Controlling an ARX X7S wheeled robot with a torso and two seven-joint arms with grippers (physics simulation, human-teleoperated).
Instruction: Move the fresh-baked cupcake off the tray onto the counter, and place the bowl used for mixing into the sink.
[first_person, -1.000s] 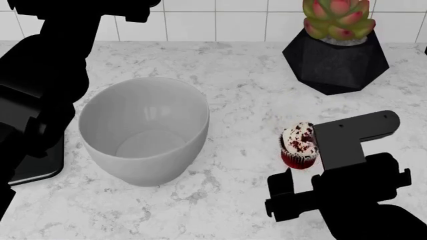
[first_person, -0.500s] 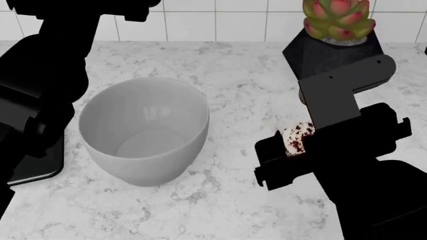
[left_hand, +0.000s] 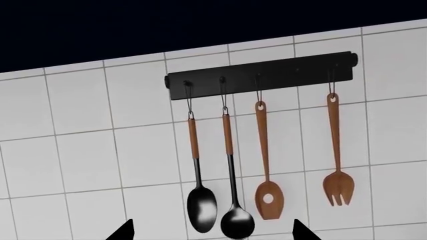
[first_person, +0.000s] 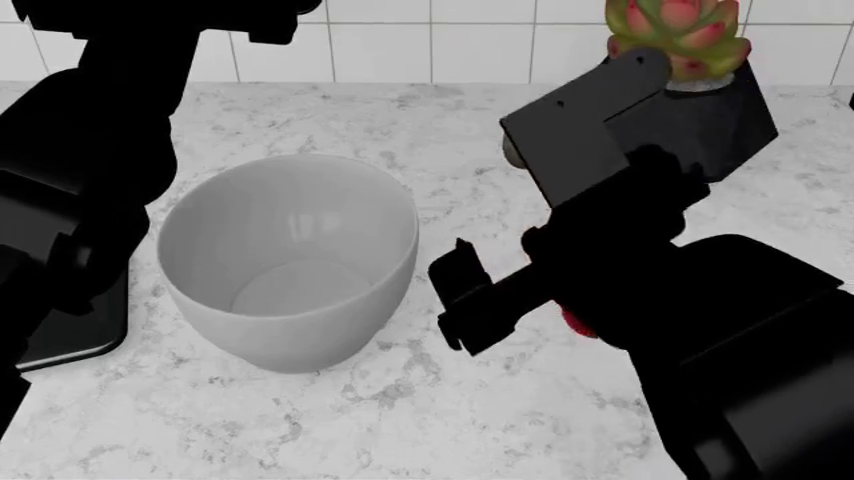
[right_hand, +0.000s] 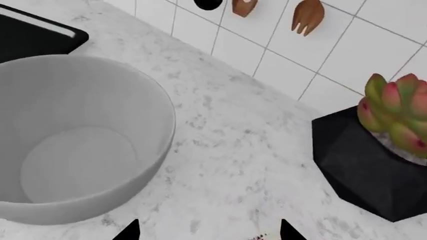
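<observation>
The white-grey bowl (first_person: 287, 260) stands upright and empty on the marble counter (first_person: 441, 130), and shows in the right wrist view (right_hand: 73, 145). The cupcake is almost hidden under my right arm; only a sliver of its red liner (first_person: 577, 322) shows on the counter right of the bowl, with a few crumbs of it (right_hand: 257, 236) in the right wrist view. My right gripper (right_hand: 208, 235) is open and empty above it. My left gripper (left_hand: 212, 236) is open and empty, raised and facing the tiled wall. A corner of the black tray (first_person: 80, 340) shows left of the bowl. The sink is out of view.
A succulent in a black faceted pot (first_person: 694, 110) stands at the back right by the tiled wall. A black rail (left_hand: 260, 75) with several hanging spoons and a fork is on the wall. My left arm (first_person: 80, 150) fills the left side.
My right arm has risen and swung back and to the left, away from the cupcake, and now covers it in the head view. The bowl has not moved.
</observation>
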